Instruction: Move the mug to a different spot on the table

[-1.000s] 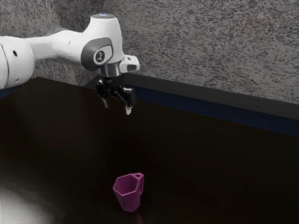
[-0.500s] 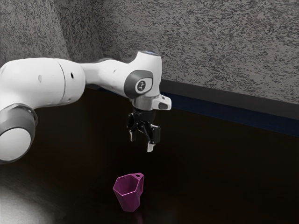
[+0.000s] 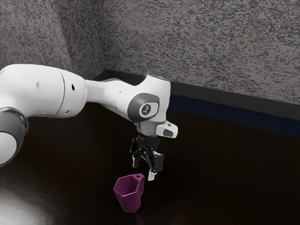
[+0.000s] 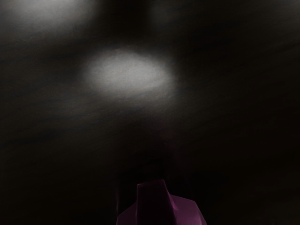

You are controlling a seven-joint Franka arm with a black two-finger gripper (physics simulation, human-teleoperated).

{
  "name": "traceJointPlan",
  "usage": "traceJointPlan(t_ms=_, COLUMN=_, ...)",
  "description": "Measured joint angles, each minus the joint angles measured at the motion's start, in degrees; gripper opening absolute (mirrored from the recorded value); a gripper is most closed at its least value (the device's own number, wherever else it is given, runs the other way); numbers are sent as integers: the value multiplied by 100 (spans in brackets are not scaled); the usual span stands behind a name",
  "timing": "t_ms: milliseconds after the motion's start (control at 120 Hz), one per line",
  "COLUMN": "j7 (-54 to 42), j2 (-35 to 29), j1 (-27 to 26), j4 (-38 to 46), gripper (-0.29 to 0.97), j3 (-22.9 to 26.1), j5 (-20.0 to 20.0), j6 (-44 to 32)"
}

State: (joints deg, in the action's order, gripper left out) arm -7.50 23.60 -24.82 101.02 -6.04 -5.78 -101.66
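Mug (image 3: 128,192): one, purple, upright, just under parted jaws

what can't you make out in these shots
- Purple faceted mug: in the wrist view the frame edge cuts off most of it.
- Its far side: hidden by its own walls in the exterior view.
- Whether the black two-finger gripper touches the mug's handle: depth is unclear in the exterior view.

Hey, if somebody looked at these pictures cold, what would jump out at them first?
The magenta mug catches the eye first, standing upright on the dark table low in the exterior view. Just above its rim hangs the black gripper, open, on the bulky white arm that reaches in from the exterior view's left. Behind them rises a speckled grey wall.
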Motion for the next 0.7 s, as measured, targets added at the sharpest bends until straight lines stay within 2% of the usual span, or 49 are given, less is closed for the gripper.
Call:
traceJointPlan(t_ms=383, j7=-244, j2=-492, j1=-80, j4=1216, gripper=68, j3=72, j5=190, j6=-1433)
traceJointPlan(t_ms=700, j7=-344, j2=-671, j1=-84, j4=1733, gripper=68, j3=68, j5=191, j6=-2025)
